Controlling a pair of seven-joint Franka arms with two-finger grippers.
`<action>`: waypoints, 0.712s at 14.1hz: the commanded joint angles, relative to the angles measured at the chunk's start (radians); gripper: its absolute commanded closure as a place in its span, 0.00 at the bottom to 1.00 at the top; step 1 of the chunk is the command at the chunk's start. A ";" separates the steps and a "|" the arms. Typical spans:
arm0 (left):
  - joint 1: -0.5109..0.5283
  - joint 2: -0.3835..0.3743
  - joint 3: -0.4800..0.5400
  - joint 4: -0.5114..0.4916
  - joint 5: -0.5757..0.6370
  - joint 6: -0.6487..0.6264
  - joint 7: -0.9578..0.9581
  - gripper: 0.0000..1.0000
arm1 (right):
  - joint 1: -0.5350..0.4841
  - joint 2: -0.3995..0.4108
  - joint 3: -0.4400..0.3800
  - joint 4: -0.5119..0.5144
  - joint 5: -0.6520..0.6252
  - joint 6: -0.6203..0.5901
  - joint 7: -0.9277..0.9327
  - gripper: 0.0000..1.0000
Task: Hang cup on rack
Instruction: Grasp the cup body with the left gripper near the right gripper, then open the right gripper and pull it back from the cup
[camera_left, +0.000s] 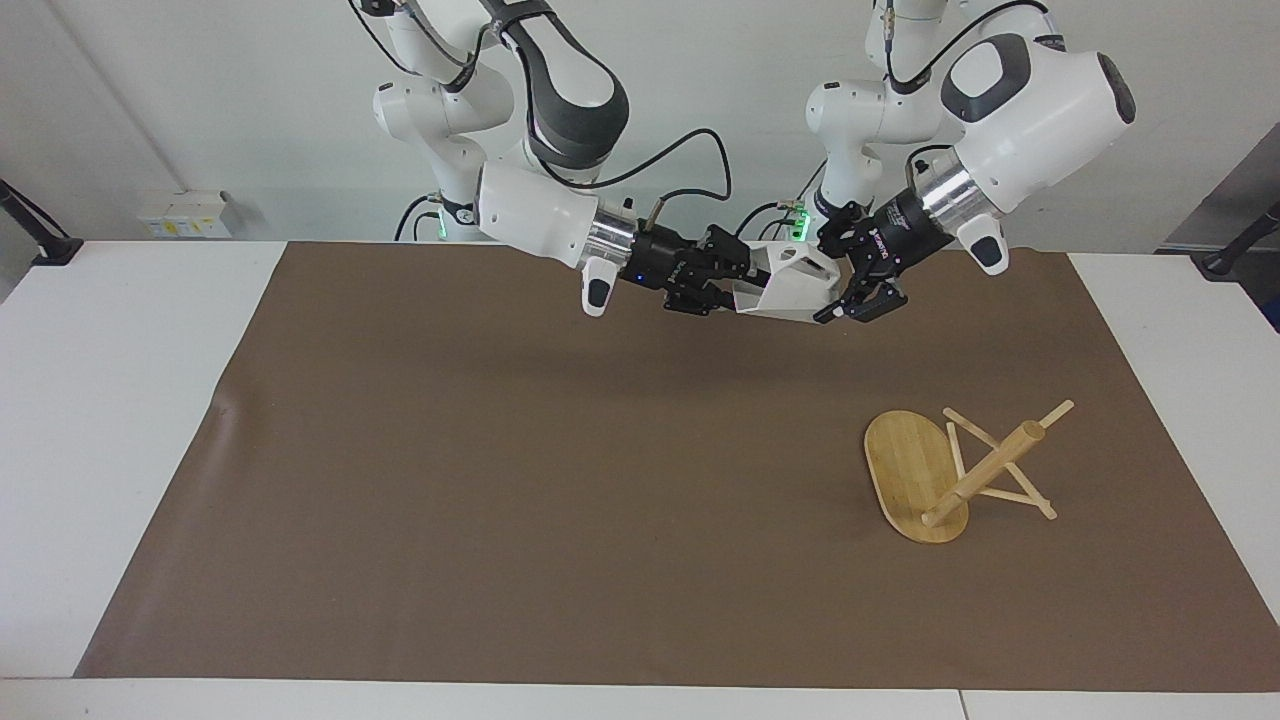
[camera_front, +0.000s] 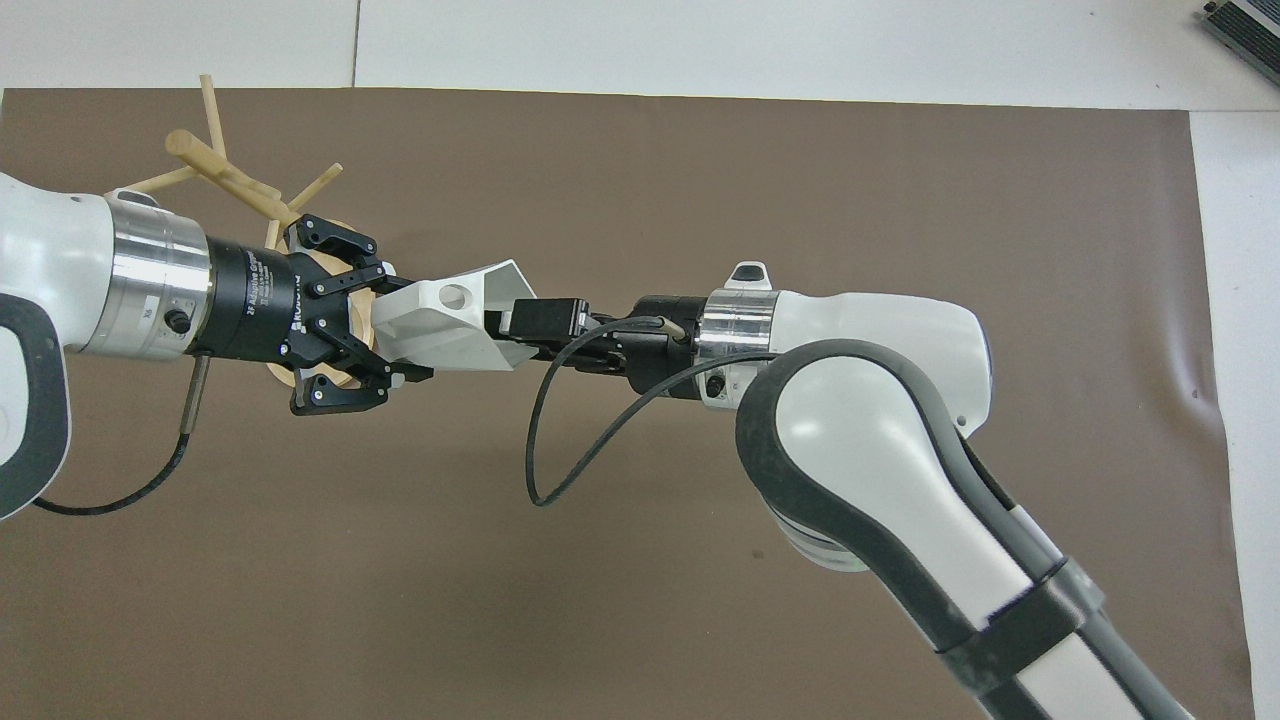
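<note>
**Mid-air cup handoff, rack lying tipped over**

The cup (camera_left: 788, 283) is up in the air between both arms, over the robots' end of the brown mat (camera_left: 560, 480), nowhere near resting on the tabletop (camera_left: 110, 400). It's a small white faceted thing with a hexagonal rim, a tapered body and a chunky handle pierced by a round hole. It looks like hard, smooth, rigid plastic or ceramic, so probably light, and it won't give under a squeeze, but those flat slick facets could let it twist in a pinch.

The left gripper (camera_front: 375, 335) has its fingers spread around the cup's narrow base end, touching or nearly so; whether it's really clamping isn't clear. The right gripper (camera_front: 525, 322) is opening its fingers at the cup's rim, one apparently inside the mouth.

The rack (camera_left: 950, 470) sits toward the left arm's end of the tabletop, farther from the robots than the cup. It's light bamboo: oval flat base, thick round post, thin crossing peg sticks. It seems tipped, base up on edge and post slanting low, so it isn't ready to take a cup.

Best hold is probably the rim or body, keeping the handle hole free for a peg. Those pegs look skinny and snappable, so go gentle.
</note>
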 joint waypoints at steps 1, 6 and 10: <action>-0.009 -0.006 0.009 -0.007 -0.004 0.015 -0.018 1.00 | -0.010 -0.010 0.010 -0.007 -0.007 0.010 0.011 0.00; 0.003 -0.008 0.010 -0.015 -0.004 0.031 -0.044 1.00 | -0.010 -0.010 0.010 -0.007 -0.007 0.011 0.009 0.00; 0.015 -0.020 0.013 -0.057 -0.001 0.090 -0.093 1.00 | -0.010 -0.004 0.007 -0.015 -0.071 0.097 -0.049 0.00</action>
